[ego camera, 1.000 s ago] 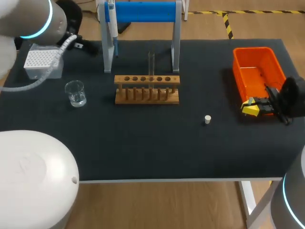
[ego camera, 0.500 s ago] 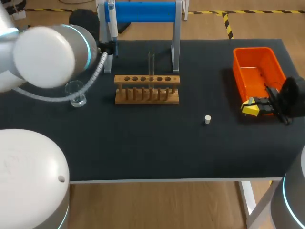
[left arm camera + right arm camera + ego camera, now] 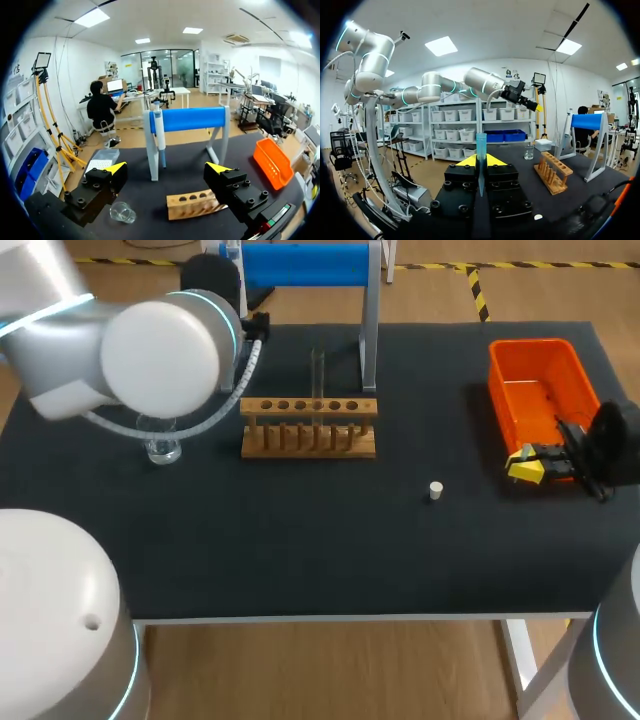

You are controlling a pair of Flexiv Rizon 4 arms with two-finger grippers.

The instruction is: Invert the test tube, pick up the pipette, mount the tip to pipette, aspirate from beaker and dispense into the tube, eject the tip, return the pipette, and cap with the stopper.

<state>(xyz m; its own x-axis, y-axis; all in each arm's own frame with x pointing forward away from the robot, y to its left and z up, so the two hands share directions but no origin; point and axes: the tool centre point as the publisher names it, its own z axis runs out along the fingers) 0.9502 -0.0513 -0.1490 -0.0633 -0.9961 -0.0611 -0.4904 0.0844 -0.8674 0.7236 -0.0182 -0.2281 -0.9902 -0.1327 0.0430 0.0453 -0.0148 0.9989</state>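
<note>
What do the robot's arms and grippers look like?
The left arm and right arm are thick, rounded, white-grey, with glowing blue rings at joints. A ribbed grey cable loops off the left. The left gripper and right gripper are black, blocky, bolted, with yellow wedge tips.

Table (image 3: 300,550): dark flat top with a pale front edge.
Wooden rack (image 3: 308,426): stands mid-table toward the far side, its long side facing the front edge.
Blue stand (image 3: 300,265): just behind the rack, its pale legs on the table.
Beaker (image 3: 160,442): clear and upright, left of the rack, apart from it.
Stopper (image 3: 436,490): small and white, right of the rack and nearer the front edge.
Orange bin (image 3: 540,390): well right of the rack, by the table's right edge.
Tip box (image 3: 102,161): white, left of and behind the rack, beyond the beaker.
</note>
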